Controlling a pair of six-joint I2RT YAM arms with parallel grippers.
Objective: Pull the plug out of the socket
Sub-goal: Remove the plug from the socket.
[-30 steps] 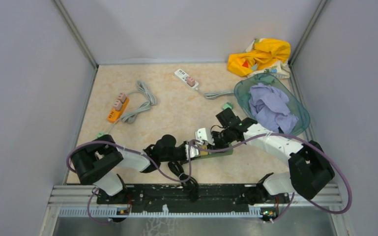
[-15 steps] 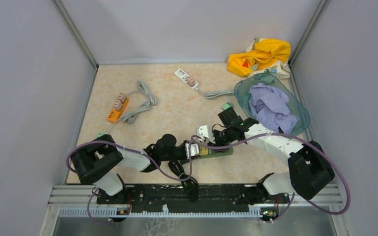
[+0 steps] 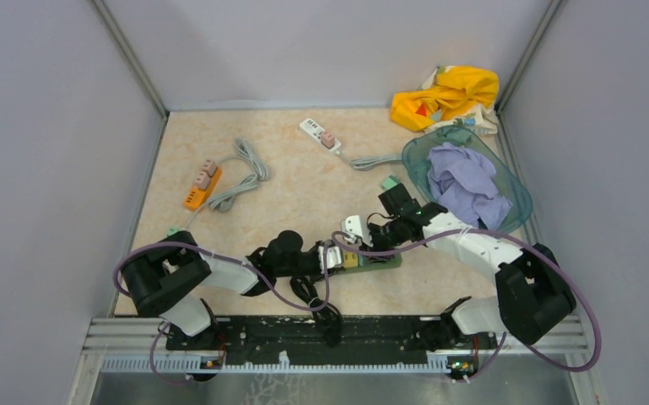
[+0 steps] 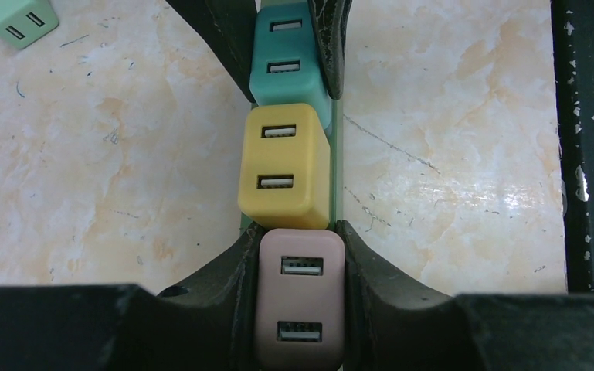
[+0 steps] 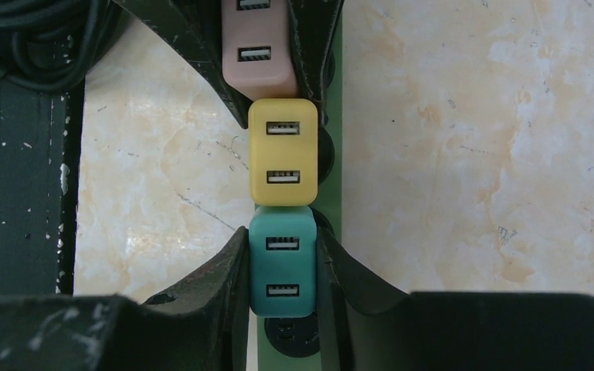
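Teal square two-port USB plug seated in slim green power strip on marbled beige bench, pinched between right fingers; yellow matching plug touching it mid-strip; pink plug pinched by left fingers

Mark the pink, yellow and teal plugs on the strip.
pink plug (image 4: 300, 300): left wrist view, top face between its ports.
yellow plug (image 4: 280, 157): left wrist view, top face between its ports.
teal plug (image 5: 281, 267): right wrist view, top face between its ports.
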